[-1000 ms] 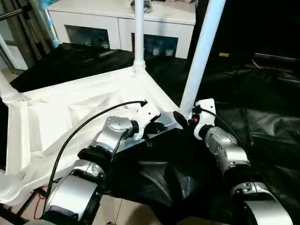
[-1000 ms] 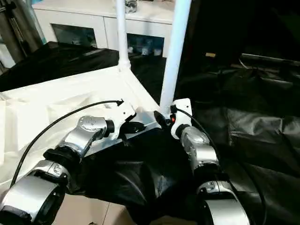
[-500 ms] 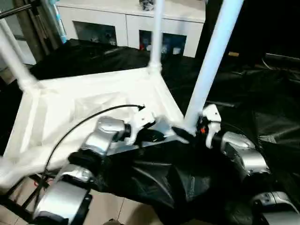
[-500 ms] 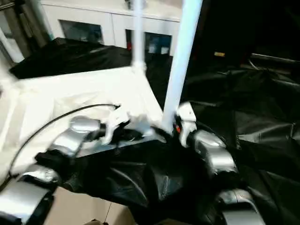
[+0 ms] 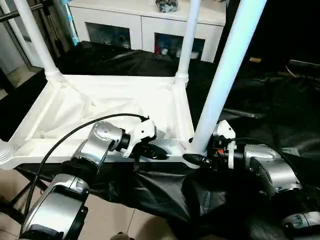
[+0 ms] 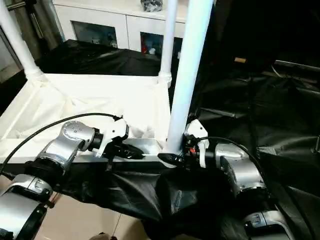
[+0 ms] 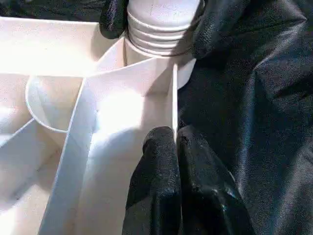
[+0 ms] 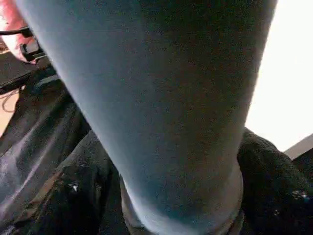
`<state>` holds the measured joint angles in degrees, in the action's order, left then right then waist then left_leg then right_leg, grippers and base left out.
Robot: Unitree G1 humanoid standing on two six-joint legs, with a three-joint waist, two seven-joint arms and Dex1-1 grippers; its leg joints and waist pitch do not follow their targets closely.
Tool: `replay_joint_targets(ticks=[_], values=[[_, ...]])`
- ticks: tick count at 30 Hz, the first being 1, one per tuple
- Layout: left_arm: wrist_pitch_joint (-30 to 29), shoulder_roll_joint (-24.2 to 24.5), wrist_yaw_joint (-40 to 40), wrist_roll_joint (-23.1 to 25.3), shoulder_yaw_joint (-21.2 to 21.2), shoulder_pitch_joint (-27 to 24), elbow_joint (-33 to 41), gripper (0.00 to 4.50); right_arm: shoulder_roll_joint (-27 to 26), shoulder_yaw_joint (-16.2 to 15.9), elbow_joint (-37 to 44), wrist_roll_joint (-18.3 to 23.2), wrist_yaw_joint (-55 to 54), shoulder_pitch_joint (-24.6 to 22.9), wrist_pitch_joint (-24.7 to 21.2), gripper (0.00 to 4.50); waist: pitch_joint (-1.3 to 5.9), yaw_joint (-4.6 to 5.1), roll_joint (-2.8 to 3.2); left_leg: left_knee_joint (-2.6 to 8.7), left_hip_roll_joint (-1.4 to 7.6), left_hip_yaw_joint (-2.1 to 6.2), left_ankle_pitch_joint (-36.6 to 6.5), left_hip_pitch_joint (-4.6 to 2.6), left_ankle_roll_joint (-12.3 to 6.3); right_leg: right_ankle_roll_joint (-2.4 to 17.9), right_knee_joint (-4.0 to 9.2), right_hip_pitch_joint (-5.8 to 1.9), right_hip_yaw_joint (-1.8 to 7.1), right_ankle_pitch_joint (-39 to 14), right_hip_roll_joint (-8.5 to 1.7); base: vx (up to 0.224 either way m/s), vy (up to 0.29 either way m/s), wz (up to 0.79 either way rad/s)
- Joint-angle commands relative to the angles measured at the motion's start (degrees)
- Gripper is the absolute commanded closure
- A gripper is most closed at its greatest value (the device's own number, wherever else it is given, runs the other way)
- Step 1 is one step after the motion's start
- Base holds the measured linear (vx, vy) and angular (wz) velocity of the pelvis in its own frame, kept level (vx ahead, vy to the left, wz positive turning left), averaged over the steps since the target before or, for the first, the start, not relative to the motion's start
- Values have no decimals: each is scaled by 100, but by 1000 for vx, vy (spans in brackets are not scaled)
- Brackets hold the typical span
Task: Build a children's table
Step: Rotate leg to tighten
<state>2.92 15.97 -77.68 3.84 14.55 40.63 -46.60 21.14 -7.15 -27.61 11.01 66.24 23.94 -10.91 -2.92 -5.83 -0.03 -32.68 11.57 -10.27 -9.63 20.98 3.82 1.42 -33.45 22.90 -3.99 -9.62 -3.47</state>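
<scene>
While the white tabletop [image 5: 115,100] lies upside down on black sheeting [image 5: 270,100], its ribbed underside faces up and 3 white legs stand upright in its corner sockets. The far-left leg [image 5: 32,35] and the far-right leg [image 5: 186,37] rise from the corners nearest the white cabinet [image 5: 145,22] with glass doors, which stands behind the sheeting. The near-right leg [image 5: 227,75] rises from the corner closest to the robot's right arm. At the near-left corner a ribbed white socket [image 5: 4,152] shows at the picture's edge.

The left gripper [image 5: 152,151] is closed on the tabletop's thin near rim, just beside the near-right corner; in the left wrist view its 2 black fingers [image 7: 164,161] pinch the upright rim wall between them, one on each side. The right gripper [image 5: 196,156] sits at the foot of the near-right leg, its fingers spread around the leg's ribbed base where it meets the socket. The left wrist view shows those black fingers [image 7: 215,29] on either side of the leg's threaded collar. Whether they press on the leg or stand just off it I cannot tell.
</scene>
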Motion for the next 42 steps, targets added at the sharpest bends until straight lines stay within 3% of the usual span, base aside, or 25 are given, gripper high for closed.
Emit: replay_joint_targets(ticks=[1,9,10,11,13,14,15,18,19,23,24,26,28,30,36,42], values=[[39,-146,26,-115,92,22,207,450,-117,-344,162,-3,339,-110,-119,141,389,6,-27,310,201,21,-1007,-64,-363,1206,349,-317,251,-1189,-465,0,0,0],[28,-275,320,-86,13,67,98,450,-196,-293,191,48,157,-136,-252,177,388,-3,-36,302,200,17,-987,-72,-380,1208,346,-309,248,-1167,-461,0,0,0],[-71,-442,785,-23,-48,142,-17,450,-472,-114,-170,-99,-637,-20,-147,177,379,0,-40,308,203,18,-1000,-74,-354,1189,353,-295,249,-1238,-464,0,0,0],[-71,-442,785,-23,-48,142,-17,450,-472,-114,-170,-99,-637,-20,-147,178,373,16,-36,308,197,14,-1051,-74,-325,1182,360,-280,251,-1316,-464,0,0,0],[-193,-620,1296,72,-89,234,-154,450,-775,67,-668,-335,-1636,178,-58,178,356,57,-43,331,182,40,-1241,-88,-182,1097,406,-276,241,-1746,-484,0,0,0],[-226,-668,1436,102,-98,260,-194,450,-851,110,-804,-399,-1906,237,-52,178,330,117,-28,344,175,51,-1434,-108,-82,1035,441,-240,241,-2082,-483,0,0,0],[-226,-668,1436,102,-98,260,-194,450,-851,110,-804,-399,-1906,237,-52,178,330,139,-39,347,169,68,-1575,-115,-44,934,472,-258,235,-2361,-486,0,0,0],[-447,-939,2112,206,-148,411,-386,450,-1236,313,-1330,-504,-2985,470,-126,178,324,179,-27,347,167,59,-1627,-120,-64,890,486,-234,257,-2357,-476,0,0,0],[-563,-1100,2476,236,-188,492,-464,450,-1452,422,-1542,-508,-3496,576,-174,178,304,235,-37,354,143,74,-1832,-147,13,842,519,-225,235,-2675,-475,0,0,0],[-605,-1302,2710,218,-216,555,-515,450,-1684,419,-1728,-606,-3932,663,-53,178,284,285,-31,343,126,84,-2021,-189,-38,692,604,-192,220,-3113,-479,0,0,0],[-587,-1354,2729,213,-210,562,-525,450,-1767,411,-1790,-648,-3925,683,78,178,292,286,-31,345,131,84,-2031,-196,-53,680,611,-192,220,-3102,-480,0,0,0],[-547,-1399,2704,214,-201,557,-527,450,-1846,408,-1876,-663,-3879,715,279,110,318,286,-35,366,141,90,-1914,-158,-93,707,576,-230,231,-2834,-474,0,0,0],[-513,-1331,2463,206,-150,488,-455,450,-1816,406,-1857,-599,-3682,736,333,110,322,290,-14,381,160,87,-1852,-145,-115,846,533,-238,244,-2434,-464,0,0,0],[-509,-1282,2364,191,-131,464,-429,450,-1750,369,-1834,-636,-3595,741,413,74,326,290,-13,388,168,81,-1820,-144,-127,950,509,-250,252,-2198,-464,0,0,0],[-403,-1070,1984,170,-72,381,-360,450,-1448,306,-1625,-570,-2877,697,642,61,339,281,-22,373,161,61,-1688,-122,-225,1075,480,-300,264,-1901,-472,0,0,0],[-155,-689,1213,93,-11,284,-224,450,-832,81,-840,-249,-1144,377,468,61,391,181,-35,322,186,19,-984,-74,-541,1351,342,-377,256,-790,-445,0,0,0]])
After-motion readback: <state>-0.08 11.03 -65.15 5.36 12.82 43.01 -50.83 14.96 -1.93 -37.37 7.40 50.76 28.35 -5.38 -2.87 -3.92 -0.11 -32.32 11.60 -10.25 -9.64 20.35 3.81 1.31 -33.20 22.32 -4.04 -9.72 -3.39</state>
